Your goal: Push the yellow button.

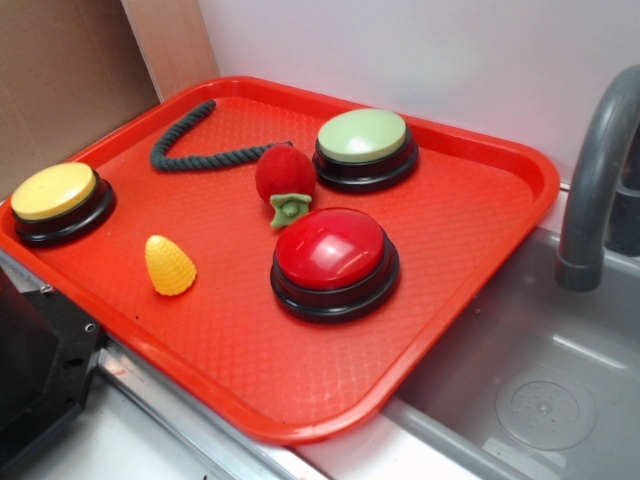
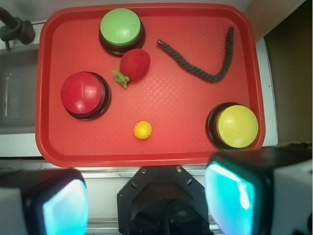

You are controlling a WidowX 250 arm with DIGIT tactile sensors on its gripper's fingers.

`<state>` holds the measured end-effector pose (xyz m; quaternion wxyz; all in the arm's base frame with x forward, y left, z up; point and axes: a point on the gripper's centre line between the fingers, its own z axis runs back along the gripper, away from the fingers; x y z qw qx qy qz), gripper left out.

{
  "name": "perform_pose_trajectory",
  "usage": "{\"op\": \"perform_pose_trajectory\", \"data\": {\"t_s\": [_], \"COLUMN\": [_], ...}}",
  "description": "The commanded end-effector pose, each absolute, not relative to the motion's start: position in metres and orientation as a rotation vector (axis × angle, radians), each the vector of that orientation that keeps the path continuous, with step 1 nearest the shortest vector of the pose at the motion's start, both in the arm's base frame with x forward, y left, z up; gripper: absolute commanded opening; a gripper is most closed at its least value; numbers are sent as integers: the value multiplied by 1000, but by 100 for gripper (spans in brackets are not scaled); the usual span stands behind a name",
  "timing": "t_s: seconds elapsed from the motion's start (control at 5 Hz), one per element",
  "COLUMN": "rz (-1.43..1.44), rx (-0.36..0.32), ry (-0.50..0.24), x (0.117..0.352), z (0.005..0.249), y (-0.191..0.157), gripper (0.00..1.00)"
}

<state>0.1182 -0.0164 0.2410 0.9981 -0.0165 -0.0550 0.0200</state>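
Note:
The yellow button [image 1: 55,195] has a mustard-yellow dome on a black base and sits at the left corner of the red tray [image 1: 300,425]. In the wrist view the yellow button [image 2: 237,126] is at the lower right of the tray [image 2: 146,157]. My gripper [image 2: 149,200] shows only in the wrist view, high above and behind the tray's near edge. Its two cyan-padded fingers [image 2: 234,196] stand wide apart with nothing between them. The right finger is just below the yellow button in that view. The gripper is out of the exterior view.
On the tray are a red button [image 1: 330,250], a pale green button [image 1: 362,137], a yellow corn toy [image 1: 169,265], a red strawberry toy [image 1: 285,172] and a dark rope [image 1: 185,150]. A grey sink [image 1: 520,380] and faucet [image 1: 595,170] lie right. The black robot base [image 1: 40,370] is front left.

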Motion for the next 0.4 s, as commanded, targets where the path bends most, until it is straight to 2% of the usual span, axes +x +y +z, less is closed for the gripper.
{"op": "perform_pose_trajectory", "data": {"t_s": [0.0, 0.2], "rz": [40, 24], "rx": [-33, -7], "ry": [-110, -79], "x": [118, 138], "z": [241, 208], "y": [-16, 34], "gripper": [100, 100]}}
